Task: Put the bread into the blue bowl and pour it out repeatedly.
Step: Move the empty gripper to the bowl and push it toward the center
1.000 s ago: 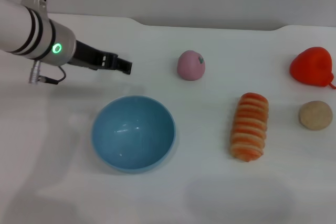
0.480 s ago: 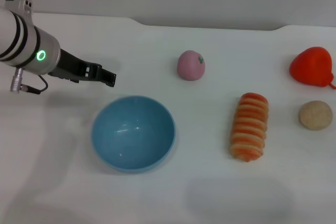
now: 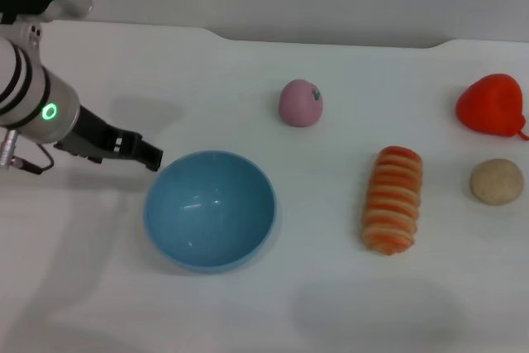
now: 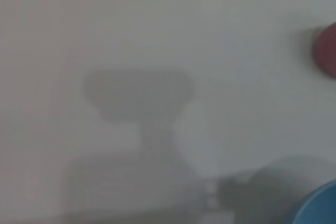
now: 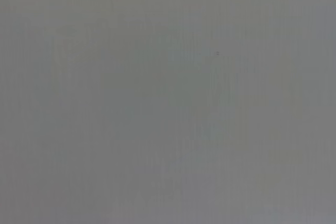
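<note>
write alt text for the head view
An empty blue bowl sits on a white table, the left hand just off its left rim. The striped bread lies to the bowl's right, untouched.

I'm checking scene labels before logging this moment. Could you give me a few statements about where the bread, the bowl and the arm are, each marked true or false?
1. The long orange-and-tan ribbed toy bread lies inside the round light-blue plastic bowl. False: it lies on the white table, to the right of the bowl.
2. The bowl holds nothing. True.
3. The left hand is near the bowl's left rim. True.
4. The left hand holds the bread. False: it is far from the bread.
5. A small round beige ball sits right of the bread. True.
</note>
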You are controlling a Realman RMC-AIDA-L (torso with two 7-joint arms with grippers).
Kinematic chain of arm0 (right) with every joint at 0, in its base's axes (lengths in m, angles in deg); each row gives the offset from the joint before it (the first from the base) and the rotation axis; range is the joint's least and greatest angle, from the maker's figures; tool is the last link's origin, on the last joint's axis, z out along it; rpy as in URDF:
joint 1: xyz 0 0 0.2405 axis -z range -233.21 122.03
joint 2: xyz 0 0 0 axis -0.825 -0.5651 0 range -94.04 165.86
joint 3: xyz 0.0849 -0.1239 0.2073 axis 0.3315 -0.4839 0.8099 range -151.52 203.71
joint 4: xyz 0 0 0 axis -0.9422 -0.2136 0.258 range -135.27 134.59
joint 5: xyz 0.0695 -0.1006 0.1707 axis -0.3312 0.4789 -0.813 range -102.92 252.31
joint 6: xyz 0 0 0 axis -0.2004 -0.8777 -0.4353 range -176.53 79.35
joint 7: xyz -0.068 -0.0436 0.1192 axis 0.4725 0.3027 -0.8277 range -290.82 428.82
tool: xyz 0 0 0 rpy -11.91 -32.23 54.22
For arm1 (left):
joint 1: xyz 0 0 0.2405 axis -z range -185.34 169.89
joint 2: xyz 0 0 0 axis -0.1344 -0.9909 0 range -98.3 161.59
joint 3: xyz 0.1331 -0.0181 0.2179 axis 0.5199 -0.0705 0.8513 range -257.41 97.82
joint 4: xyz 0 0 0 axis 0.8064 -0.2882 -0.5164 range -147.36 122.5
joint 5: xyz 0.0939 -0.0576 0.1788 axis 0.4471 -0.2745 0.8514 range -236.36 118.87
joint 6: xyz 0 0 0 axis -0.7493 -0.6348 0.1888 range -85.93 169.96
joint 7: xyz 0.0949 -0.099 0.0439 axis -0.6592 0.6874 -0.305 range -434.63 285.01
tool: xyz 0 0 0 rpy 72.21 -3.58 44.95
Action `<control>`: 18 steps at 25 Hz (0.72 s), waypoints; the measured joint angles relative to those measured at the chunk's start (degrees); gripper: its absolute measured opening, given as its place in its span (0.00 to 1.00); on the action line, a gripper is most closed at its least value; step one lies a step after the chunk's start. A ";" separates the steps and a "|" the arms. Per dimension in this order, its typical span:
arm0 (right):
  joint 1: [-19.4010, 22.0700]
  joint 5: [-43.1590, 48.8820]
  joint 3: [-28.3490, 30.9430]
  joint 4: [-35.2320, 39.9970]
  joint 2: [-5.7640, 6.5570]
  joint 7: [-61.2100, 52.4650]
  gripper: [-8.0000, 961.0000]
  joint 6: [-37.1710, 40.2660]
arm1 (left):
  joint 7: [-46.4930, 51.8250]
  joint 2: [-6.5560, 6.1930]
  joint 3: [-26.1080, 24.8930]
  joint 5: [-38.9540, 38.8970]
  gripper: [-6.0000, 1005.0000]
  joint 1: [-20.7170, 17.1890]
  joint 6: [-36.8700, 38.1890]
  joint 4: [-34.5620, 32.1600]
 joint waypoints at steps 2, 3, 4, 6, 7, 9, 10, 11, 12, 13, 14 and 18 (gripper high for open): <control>0.02 -0.14 0.00 0.00 0.00 -0.01 0.72 -0.01 | -0.05 0.01 0.06 0.04 0.87 -0.04 -1.02 0.05; 0.04 -0.19 0.00 0.00 0.00 -0.01 0.72 -0.02 | -0.12 0.04 0.07 -0.02 0.87 -0.04 -1.50 0.13; 0.04 -0.20 0.00 0.00 0.00 -0.02 0.72 -0.03 | -0.18 0.09 0.10 -0.09 0.87 0.01 -2.00 0.26; 0.00 -0.21 0.00 -0.01 0.00 -0.02 0.72 -0.05 | -0.24 0.18 0.33 -0.23 0.87 0.26 -2.86 0.60; -0.04 -0.21 0.00 -0.02 0.00 -0.03 0.72 -0.06 | -0.25 0.21 0.43 -0.26 0.87 0.34 -3.08 0.68; -0.10 -0.22 0.00 -0.04 -0.03 -0.04 0.72 -0.06 | -0.23 0.26 0.66 -0.34 0.87 0.64 -3.48 0.75; -0.11 -0.23 0.00 -0.06 -0.05 -0.05 0.72 -0.06 | -0.21 0.26 0.69 -0.45 0.87 0.74 -3.72 0.76; -0.11 -0.24 0.00 -0.08 -0.08 -0.05 0.72 -0.06 | -0.18 0.27 0.70 -0.73 0.87 0.96 -4.22 0.77; -0.11 -0.25 0.00 -0.13 -0.10 -0.06 0.72 -0.06 | -0.18 0.28 0.70 -0.88 0.87 1.03 -4.47 0.78; -0.11 -0.26 0.00 -0.21 -0.13 -0.06 0.72 -0.06 | -0.18 0.28 0.72 -1.00 0.87 1.09 -4.73 0.78; -0.08 -0.26 0.00 -0.27 -0.15 -0.07 0.71 -0.06 | -0.18 0.29 0.74 -1.11 0.87 1.14 -4.95 0.79; 0.15 -0.28 0.06 -0.37 -0.19 -0.09 0.71 -0.06 | -0.47 0.31 0.89 -1.92 0.87 1.33 -5.56 0.60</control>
